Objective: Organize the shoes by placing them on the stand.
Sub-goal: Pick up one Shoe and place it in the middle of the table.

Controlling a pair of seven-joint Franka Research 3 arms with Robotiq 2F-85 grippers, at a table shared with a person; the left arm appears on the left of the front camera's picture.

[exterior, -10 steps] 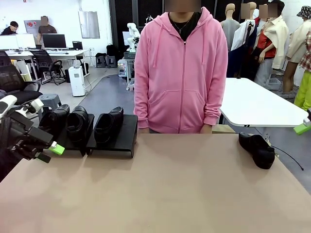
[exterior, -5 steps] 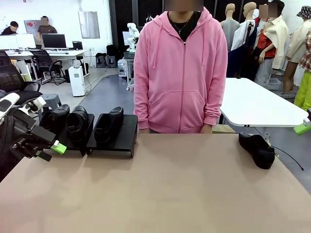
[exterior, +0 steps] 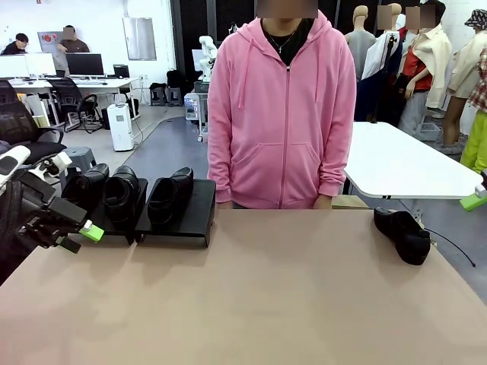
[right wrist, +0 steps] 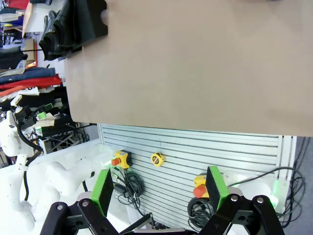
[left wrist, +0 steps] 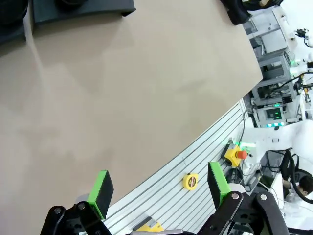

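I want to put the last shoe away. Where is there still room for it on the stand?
The stand's right platform is bare beside the one shoe on its left half. The left platform is crowded with two shoes. The table lies bare between the stand and the loose shoe at its far right edge.

I work in a robotics lab set in an open office hall. Behind the person in the pink hoodie [exterior: 283, 114] I see desks with monitors [exterior: 84, 64], office chairs [exterior: 23, 122] and another white table [exterior: 403, 163]. Below my table edge runs a slotted aluminium frame [right wrist: 195, 147] with emergency-stop buttons [right wrist: 121, 159] and cables.
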